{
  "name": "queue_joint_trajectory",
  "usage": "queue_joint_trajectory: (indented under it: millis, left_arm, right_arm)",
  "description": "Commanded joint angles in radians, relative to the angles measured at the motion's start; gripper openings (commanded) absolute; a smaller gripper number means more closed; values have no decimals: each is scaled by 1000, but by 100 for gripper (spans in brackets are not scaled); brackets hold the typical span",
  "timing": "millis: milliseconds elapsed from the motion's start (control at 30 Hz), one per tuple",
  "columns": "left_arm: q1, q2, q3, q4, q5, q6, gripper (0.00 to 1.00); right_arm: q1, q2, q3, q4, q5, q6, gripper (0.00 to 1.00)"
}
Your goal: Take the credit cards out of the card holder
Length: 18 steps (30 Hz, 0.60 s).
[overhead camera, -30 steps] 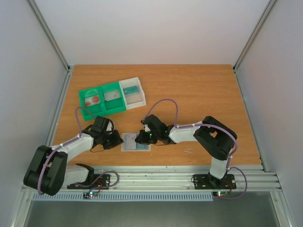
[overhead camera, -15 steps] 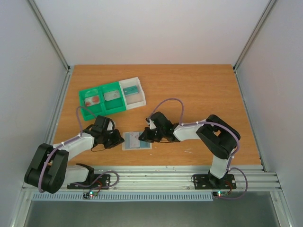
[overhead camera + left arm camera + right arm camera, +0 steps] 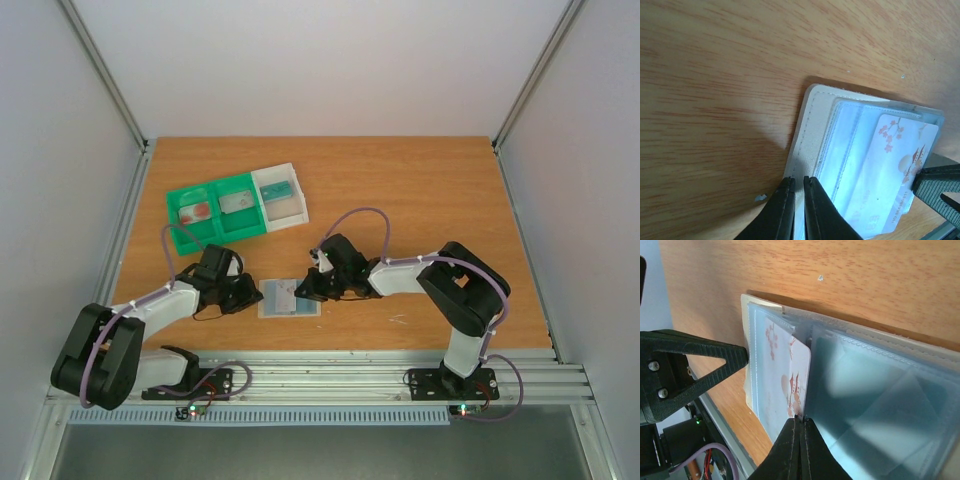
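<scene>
**Top external.** The card holder (image 3: 290,299) is lying open and flat on the wooden table (image 3: 420,190), near its front edge, between the two arms. The left gripper (image 3: 248,295) is meeting its left edge and the right gripper (image 3: 303,290) is reaching in over its right half. This looks like a brace-and-pull arrangement, one side anchoring so the other can draw. The green-and-white tray (image 3: 170,215) is sitting well apart, toward the back left, and a reddish card (image 3: 197,211) is showing in one of its green compartments.

**Left wrist.** The black fingers (image 3: 785,210) are standing almost together, with only a thin sliver between them. They are nipping the holder's pale stitched cover edge, probably to stop the light wallet sliding. The cover is reading as matte, soft and leather-like, with rounded corners. Inside, glossy clear sleeves are catching blue-white glare. A white card (image 3: 895,170) with red blossom print is lying across the sleeves, its far edge reaching toward the other arm's dark finger.

**Right wrist.** The right fingers (image 3: 790,445) are pressed fully together and pinching the long edge of the white card where it is meeting the neighbouring sleeve. The card is looking stiff, thin and smooth. The sleeves are looking floppy, translucent and seamed along their borders. I cannot tell how much of the card is sitting inside its pocket. The grip is very shallow, so the slick plastic could slip out if the pull is not kept in line with the pocket mouth.
</scene>
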<state>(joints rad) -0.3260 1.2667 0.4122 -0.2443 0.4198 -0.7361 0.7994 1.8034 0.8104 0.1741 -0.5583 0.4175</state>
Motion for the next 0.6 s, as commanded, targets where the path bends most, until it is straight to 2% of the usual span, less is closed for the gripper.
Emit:
queue_joint_trajectory:
  millis: [0,333,433,567]
  left_arm:
    - [-13,32,-36,-57,-106,-5,9]
    - [-24,16,-55,-45,-96,-29,10]
    - [-25,12,-53,-49,-95,-30,10]
    - [-31,4,-52,-50,-98,-35,10]
  right_arm:
    - [-6,-39,-20,19,2,6,1]
    - [-8,-16,-40,72,-1,16,2]
    - [-8,17,-31,116,-23,44,12]
    - [-8,51,-22,139,-25,52,15]
